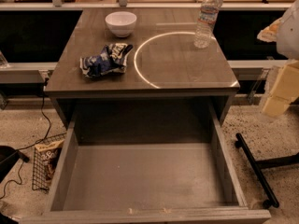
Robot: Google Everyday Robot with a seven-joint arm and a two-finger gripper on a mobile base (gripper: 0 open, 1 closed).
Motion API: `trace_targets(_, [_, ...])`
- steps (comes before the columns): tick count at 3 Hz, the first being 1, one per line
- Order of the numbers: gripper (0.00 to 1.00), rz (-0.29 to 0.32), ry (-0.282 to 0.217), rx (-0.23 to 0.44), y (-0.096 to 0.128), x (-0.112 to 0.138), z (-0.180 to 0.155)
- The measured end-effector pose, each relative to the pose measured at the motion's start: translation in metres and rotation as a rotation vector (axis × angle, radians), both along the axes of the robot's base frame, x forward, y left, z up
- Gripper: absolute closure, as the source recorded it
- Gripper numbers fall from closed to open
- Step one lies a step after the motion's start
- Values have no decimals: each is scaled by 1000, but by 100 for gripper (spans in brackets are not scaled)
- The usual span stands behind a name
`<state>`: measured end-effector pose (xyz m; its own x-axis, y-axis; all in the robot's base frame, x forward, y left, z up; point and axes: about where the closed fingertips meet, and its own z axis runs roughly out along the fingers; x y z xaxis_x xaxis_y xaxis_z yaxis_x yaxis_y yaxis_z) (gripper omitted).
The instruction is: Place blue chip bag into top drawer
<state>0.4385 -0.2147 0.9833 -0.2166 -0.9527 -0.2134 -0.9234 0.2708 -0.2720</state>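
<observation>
Wide grey-brown wooden top drawer (224, 153) stands open. Behind it, a crumpled blue-and-white foil chip bag (105, 59) lies on the counter (187, 69). The cream gripper (280, 90) hangs far right, and whether it is open cannot be told. The crinkly foil could slip from a shallow pinch.

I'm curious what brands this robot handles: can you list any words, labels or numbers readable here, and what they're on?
Blue chip bag: white lettering, too crumpled to read.
Water bottle: label too blurred to read.
Brown snack bag, left of the top drawer: white letters, perhaps "So", the rest unreadable.
Gripper, at the right edge beside the cabinet: no text visible.
</observation>
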Motion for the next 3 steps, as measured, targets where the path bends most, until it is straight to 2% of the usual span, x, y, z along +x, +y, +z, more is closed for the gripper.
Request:
trace_targets(1, [0, 0, 0, 0, 0, 0, 0])
trace_targets(2, [0, 13, -60, 74, 15, 19, 8])
trace_targets(3, [0, 66, -150, 235, 50, 64, 20])
